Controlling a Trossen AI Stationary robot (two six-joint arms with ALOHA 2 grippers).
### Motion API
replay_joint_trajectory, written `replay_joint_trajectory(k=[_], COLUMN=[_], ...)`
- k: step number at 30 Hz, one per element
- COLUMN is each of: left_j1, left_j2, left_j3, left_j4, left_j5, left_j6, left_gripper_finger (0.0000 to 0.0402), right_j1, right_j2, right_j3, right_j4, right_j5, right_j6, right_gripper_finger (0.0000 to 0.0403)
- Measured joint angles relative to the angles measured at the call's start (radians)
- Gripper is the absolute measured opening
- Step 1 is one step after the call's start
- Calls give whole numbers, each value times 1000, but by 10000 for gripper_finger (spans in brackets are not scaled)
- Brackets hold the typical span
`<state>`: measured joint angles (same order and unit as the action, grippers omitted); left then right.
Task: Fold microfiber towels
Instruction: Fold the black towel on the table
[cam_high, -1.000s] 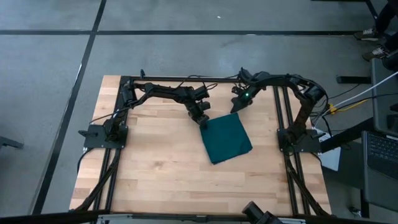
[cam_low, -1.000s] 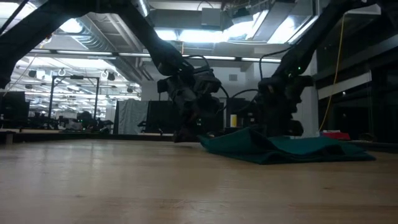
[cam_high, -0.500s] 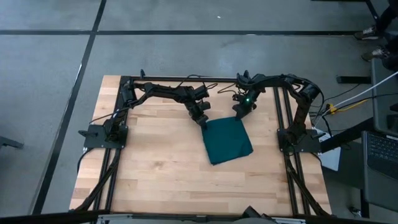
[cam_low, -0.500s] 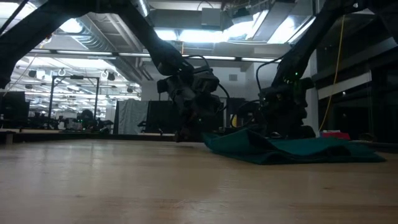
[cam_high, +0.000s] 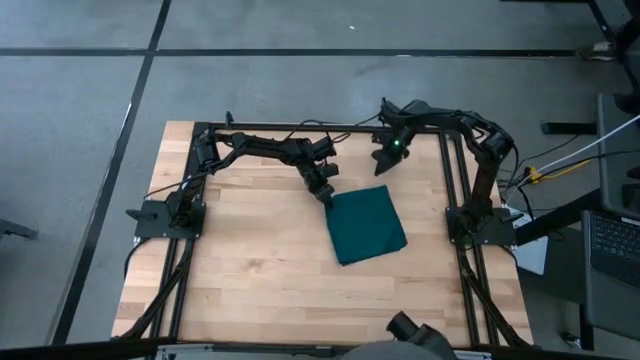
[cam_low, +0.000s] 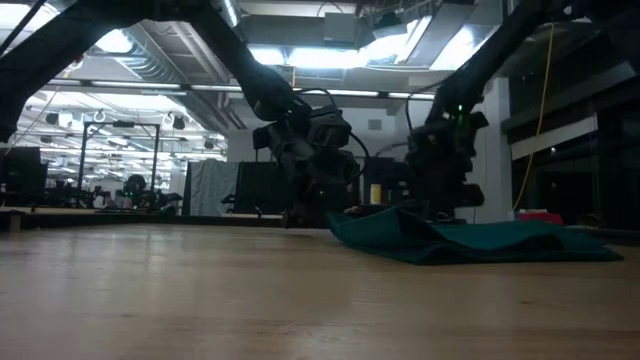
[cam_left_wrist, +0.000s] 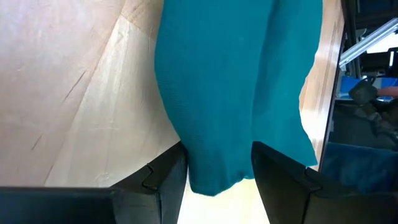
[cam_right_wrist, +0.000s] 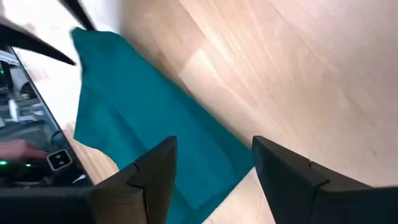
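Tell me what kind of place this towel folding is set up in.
Probably a robotics lab or workshop in a big industrial hall. A wooden table stands on bare concrete floor, the low view shows exposed ceiling ducts and distant workstations, and a laptop sits beside the rig.

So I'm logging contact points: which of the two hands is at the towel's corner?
The left hand: it sits at the corner of the towel, which lies between its open fingers. The right hand hangs apart, above the table, also open.
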<state>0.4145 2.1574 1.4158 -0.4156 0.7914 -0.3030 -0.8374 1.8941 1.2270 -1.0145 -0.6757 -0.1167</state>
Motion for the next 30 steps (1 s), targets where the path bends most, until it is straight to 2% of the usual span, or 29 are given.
replay_joint_trajectory(k=[7, 19, 26, 30], left_j1=[0, 1, 1, 1], left_j2=[0, 0, 0, 0], left_j3=[0, 0, 0, 0], left_j4=[1, 3, 2, 2], left_j5=[0, 58, 56, 55], left_j6=[3, 39, 56, 64], left_gripper_finger=[173, 173, 173, 173], right_j1=[7, 77, 162, 159], right_j2=[107, 106, 108, 108], right_j3=[-20, -12, -12, 15], right_j4=[-38, -67, -68, -80], right_j5=[-22, -47, -66, -68], right_j6=[-18, 1, 12, 12], right_gripper_finger=[200, 206, 195, 194])
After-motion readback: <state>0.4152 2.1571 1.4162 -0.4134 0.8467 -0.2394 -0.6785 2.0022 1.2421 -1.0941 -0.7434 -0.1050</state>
